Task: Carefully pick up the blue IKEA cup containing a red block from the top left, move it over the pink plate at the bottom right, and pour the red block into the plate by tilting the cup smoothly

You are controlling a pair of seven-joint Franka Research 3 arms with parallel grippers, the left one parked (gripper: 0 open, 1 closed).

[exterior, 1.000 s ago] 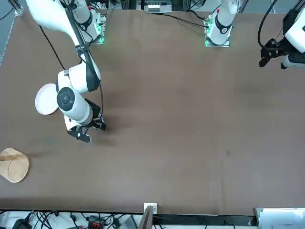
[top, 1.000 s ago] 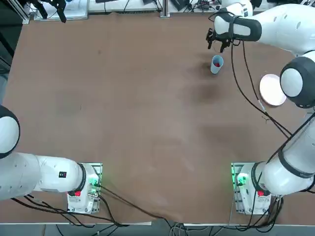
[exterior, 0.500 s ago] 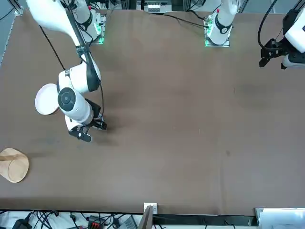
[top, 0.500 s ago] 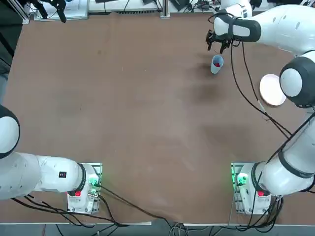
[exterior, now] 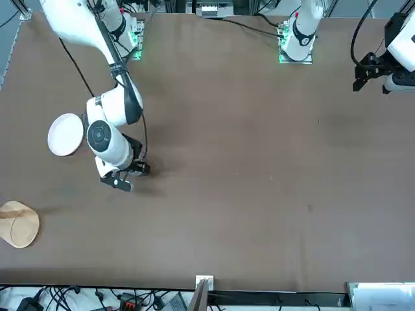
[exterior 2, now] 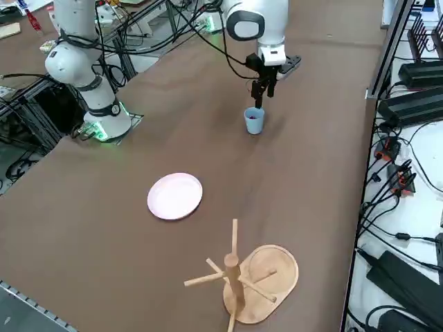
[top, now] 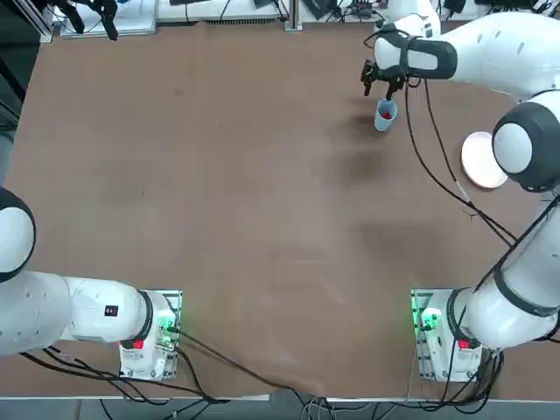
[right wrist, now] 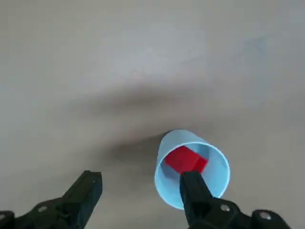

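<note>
Above the table's far edge region, the right gripper (right wrist: 138,191) hangs with its fingers (right wrist: 83,191) spread wide, holding nothing. Just below it stands the blue IKEA cup (right wrist: 192,168), upright on the table (top: 245,192), with the red block (right wrist: 185,159) inside. The pink plate (exterior 2: 175,196) lies well apart, nearer the arm's base.

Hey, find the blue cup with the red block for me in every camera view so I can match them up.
Top view: blue cup, upper right, just below the right gripper.
Front view: not visible, hidden behind the right arm at left.
Right side view: blue cup, upper middle, under the gripper.
Right wrist view: blue cup, red block inside, one finger across its rim.
Shared landmark: pink plate, also and.
</note>
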